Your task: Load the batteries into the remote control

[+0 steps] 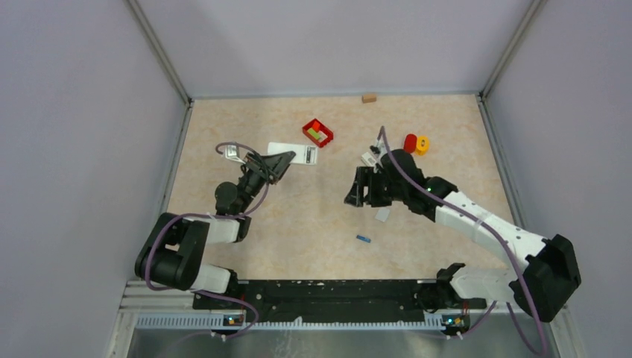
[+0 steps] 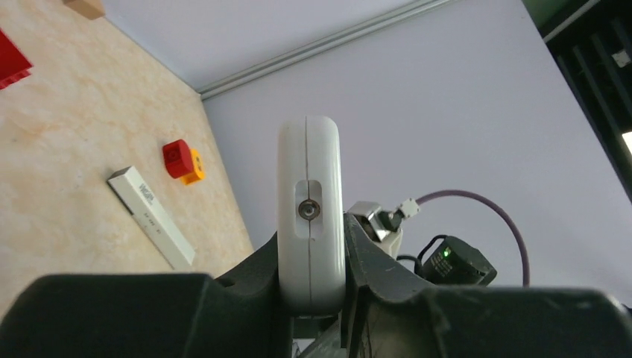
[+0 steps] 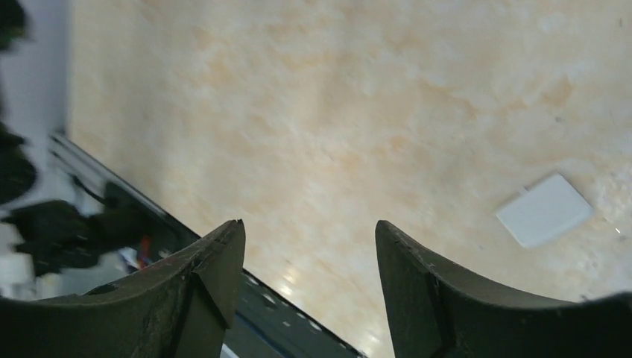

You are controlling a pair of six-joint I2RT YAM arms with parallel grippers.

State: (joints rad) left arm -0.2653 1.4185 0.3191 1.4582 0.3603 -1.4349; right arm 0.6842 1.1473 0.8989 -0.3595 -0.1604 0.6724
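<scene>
Your left gripper [image 1: 274,165] pinches the white plastic remote control [image 2: 309,216] edge-on between its jaws. Your right gripper [image 3: 309,239] hovers over the beige marbled table [image 1: 313,246], jaws spread and holding nothing. A flat white plastic cover [image 3: 544,210] lies near it. The small blue cylindrical battery [image 1: 363,239] lies on the table towards the arm bases, apart from both grippers.
</scene>
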